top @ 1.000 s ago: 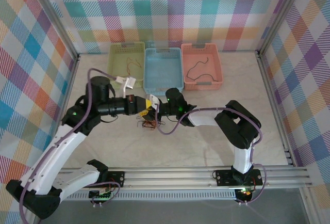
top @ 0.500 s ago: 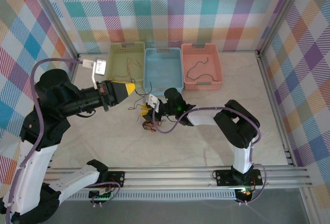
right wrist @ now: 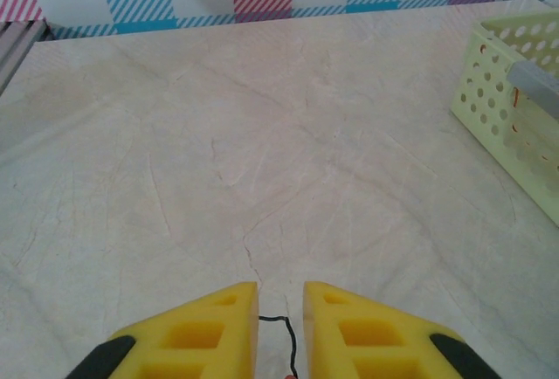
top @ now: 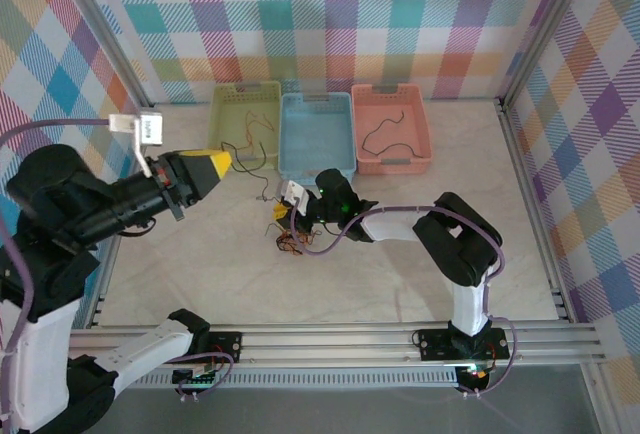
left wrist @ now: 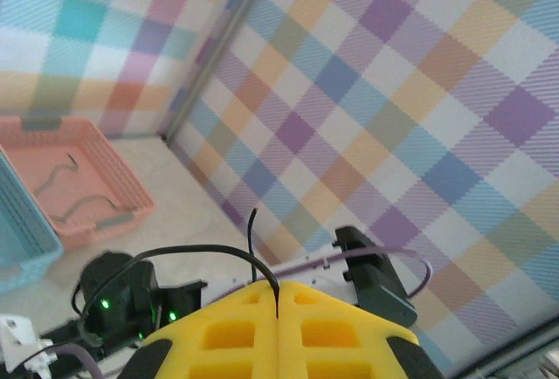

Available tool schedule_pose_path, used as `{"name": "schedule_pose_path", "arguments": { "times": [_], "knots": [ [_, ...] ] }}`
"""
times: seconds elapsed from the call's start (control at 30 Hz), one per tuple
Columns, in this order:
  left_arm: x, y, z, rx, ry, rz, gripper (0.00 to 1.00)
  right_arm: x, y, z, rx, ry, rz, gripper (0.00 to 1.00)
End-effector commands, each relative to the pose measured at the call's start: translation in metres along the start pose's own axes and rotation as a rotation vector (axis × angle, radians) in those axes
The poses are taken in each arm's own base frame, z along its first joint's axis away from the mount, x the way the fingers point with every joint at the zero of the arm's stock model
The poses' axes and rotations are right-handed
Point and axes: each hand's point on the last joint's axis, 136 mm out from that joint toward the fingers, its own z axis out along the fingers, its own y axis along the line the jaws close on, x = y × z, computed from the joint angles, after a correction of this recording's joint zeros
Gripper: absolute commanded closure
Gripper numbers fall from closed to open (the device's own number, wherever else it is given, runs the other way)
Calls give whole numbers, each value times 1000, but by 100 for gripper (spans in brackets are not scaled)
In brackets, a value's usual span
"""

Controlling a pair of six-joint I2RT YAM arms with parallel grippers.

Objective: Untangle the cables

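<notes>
Left gripper (left wrist: 278, 286), pressed together on 1 black cable (left wrist: 251, 235), holds it raised left of the cable tangle (top: 290, 241). Right gripper (right wrist: 280, 292), narrowly spread, straddles a black strand (right wrist: 288, 344) there. Next: draw it clear.

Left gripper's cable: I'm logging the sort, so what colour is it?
The cable is black, clearest in the left wrist view.
</notes>
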Motion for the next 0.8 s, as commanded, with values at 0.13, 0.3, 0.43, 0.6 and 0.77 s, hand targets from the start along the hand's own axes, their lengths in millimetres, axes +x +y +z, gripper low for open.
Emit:
{"name": "schedule_pose_path", "arguments": {
  "times": [0.13, 0.3, 0.43, 0.6, 0.77],
  "knots": [
    [-33, -6, -46, -112, -196, 122, 100, 7, -19, 6, 70, 51, 8, 84],
    [-39, 1, -58, -159, -271, 146, 100, 11, -26, 6, 104, 72, 15, 86],
    [-31, 12, -41, -169, -226, 129, 100, 8, -25, 4, 104, 59, 13, 81],
    [-21, 43, -7, -235, -166, 99, 100, 4, -32, 0, 153, 41, 11, 51],
    [-31, 105, 5, -533, -186, 157, 100, 15, -62, -7, 323, 94, 27, 44]
  ]
}}
